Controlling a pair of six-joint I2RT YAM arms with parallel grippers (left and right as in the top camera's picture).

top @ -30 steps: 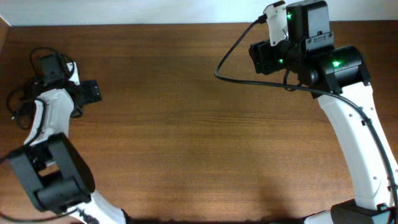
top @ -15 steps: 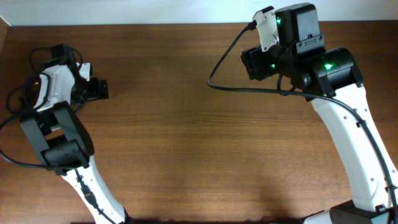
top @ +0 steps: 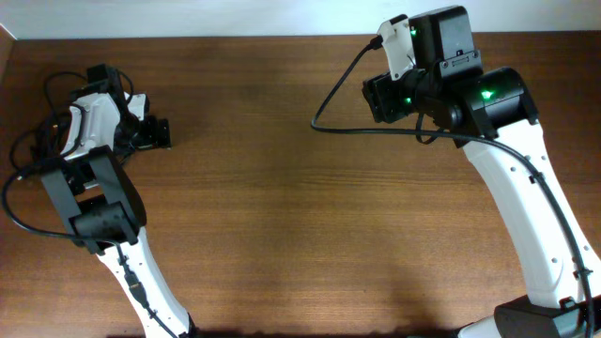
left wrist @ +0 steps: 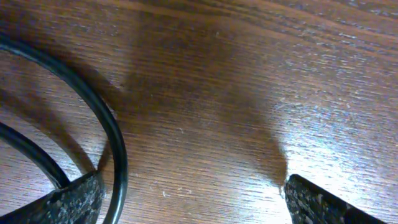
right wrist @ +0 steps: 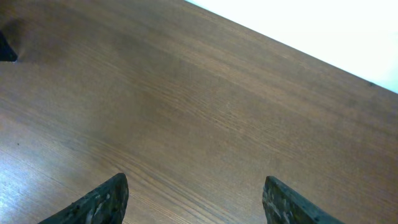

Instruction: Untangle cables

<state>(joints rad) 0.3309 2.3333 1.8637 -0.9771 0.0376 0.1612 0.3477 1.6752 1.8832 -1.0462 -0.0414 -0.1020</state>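
Looks like the reach-in step, with left end effector (left wrist: 196, 200) spread wide, empty, low over the worktop (left wrist: 249, 93), a cable (left wrist: 120, 162) just inside one fingertip; calls next for centring on that cable and closing, right end effector (right wrist: 193, 200) also spread, empty, well away.

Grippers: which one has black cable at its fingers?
The left gripper: black cable curves past one fingertip. The right gripper frames only bare brown wooden table.
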